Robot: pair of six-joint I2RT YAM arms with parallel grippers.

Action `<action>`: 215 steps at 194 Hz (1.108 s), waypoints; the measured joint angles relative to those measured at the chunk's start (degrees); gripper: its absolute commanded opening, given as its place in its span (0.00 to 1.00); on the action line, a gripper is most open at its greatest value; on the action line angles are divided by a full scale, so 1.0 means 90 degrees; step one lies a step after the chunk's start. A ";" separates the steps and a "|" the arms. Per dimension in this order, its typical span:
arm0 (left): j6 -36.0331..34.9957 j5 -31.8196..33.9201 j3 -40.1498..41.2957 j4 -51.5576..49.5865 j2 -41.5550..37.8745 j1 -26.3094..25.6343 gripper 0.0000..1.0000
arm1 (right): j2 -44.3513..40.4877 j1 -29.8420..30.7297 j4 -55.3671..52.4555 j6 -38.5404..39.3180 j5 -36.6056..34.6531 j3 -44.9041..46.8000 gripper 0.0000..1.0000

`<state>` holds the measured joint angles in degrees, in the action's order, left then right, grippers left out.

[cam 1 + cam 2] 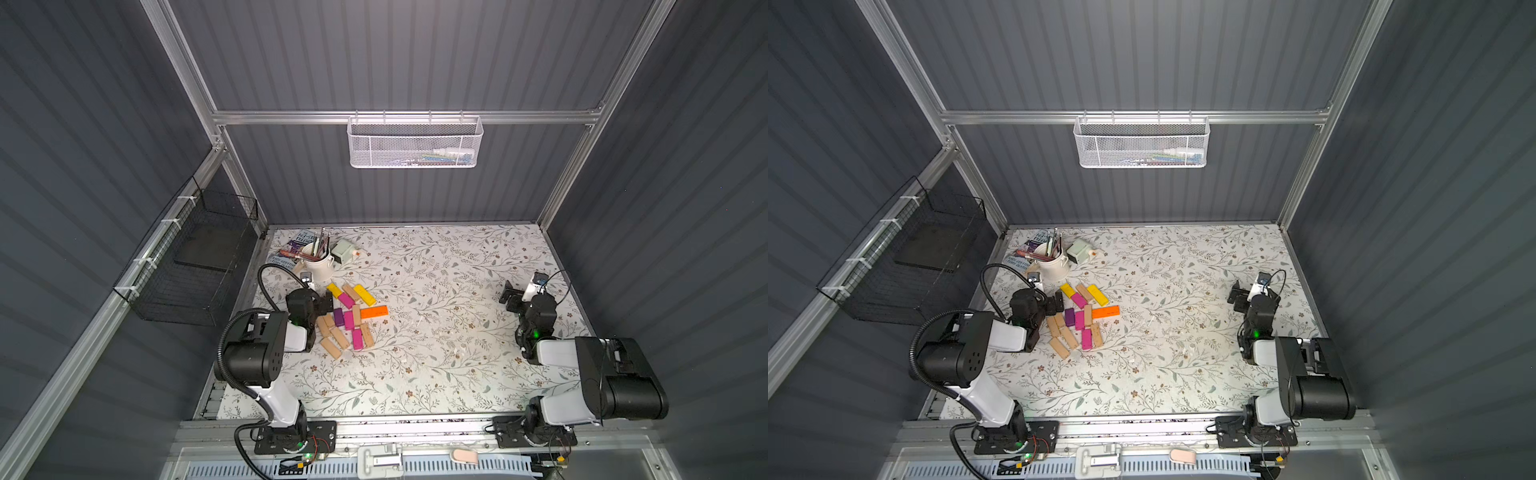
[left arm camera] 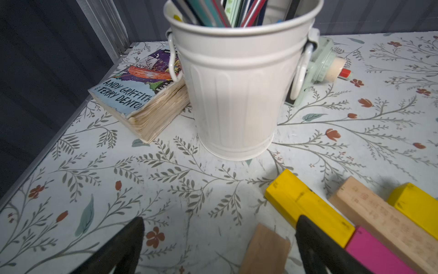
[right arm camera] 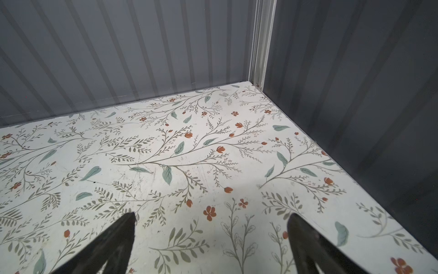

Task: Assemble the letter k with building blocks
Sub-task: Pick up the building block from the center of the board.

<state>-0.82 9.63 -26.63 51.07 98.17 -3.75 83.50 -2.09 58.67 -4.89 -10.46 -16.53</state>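
- The building blocks [image 1: 349, 318] lie in one loose cluster on the left half of the floral table [image 1: 436, 365]. They are small planks, all lying down, and I can't make out any stacked.
- Colours now: several are plain tan, three are pink and two are yellow. There is one purple block [image 1: 338, 316], and one orange block [image 1: 373, 311] lies crosswise at the cluster's right edge.
- At the far end, yellow, pink, tan and yellow planks sit side by side on a slant. Towards the near end the tan ones fan out, with a pink one among them.
- The left gripper [image 1: 327, 305] is right at the cluster's left edge, low over the table. Its jaws are spread wide and grip nothing.
- In the left wrist view, a tan block [image 2: 265, 251] lies on the table between the fingers, close to one finger [image 2: 315, 244]. I can't tell whether they touch.
- A yellow block [image 2: 305, 208] runs just past that fingertip, with a pink block [image 2: 374, 255] butting its end.
- Beyond the left gripper stands a white pail [image 2: 237, 95] of brushes, with a paperback book [image 2: 132, 95] just beside it.
- The right gripper [image 1: 511, 297] is over by the table's right side, well apart from every block.
- In its wrist view the right gripper [image 3: 213, 220] has its jaws wide apart, with only bare floral table between them.
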 measured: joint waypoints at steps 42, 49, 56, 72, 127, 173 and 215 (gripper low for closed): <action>0.0000 0.0000 0.0000 0.0002 0.0000 0.0000 1.00 | 0.0000 0.0000 -0.0002 0.0000 0.0017 0.0000 0.99; 0.0000 0.0000 0.0000 0.0000 0.0000 0.0000 1.00 | 0.0000 0.0000 -0.0002 0.0000 0.0017 0.0000 0.99; 0.0000 0.0000 0.0000 0.0000 0.0000 0.0000 1.00 | 0.0000 0.0000 -0.0002 0.0000 0.0017 0.0000 0.99; 0.0000 -0.0002 0.0000 0.0000 0.0000 0.0000 1.00 | 0.0000 0.0000 -0.0002 0.0000 0.0019 0.0000 0.99; 0.0000 0.0000 0.0000 0.0000 0.0000 0.0000 1.00 | 0.0000 0.0000 0.0182 0.0015 0.0102 0.0053 0.99; -0.0002 0.0022 0.0002 0.0002 -0.0012 0.0000 1.00 | 0.0000 0.0000 0.0845 0.0061 0.0260 0.0512 0.99; -0.0002 0.0673 -0.0068 -0.0792 -0.0894 -0.0277 1.00 | -0.0882 0.0046 0.0576 0.0070 0.0095 0.0726 0.99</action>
<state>-0.84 15.68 -27.24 43.94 90.13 -6.24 75.57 -1.67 63.86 -4.25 -9.61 -10.00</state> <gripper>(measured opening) 0.997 0.991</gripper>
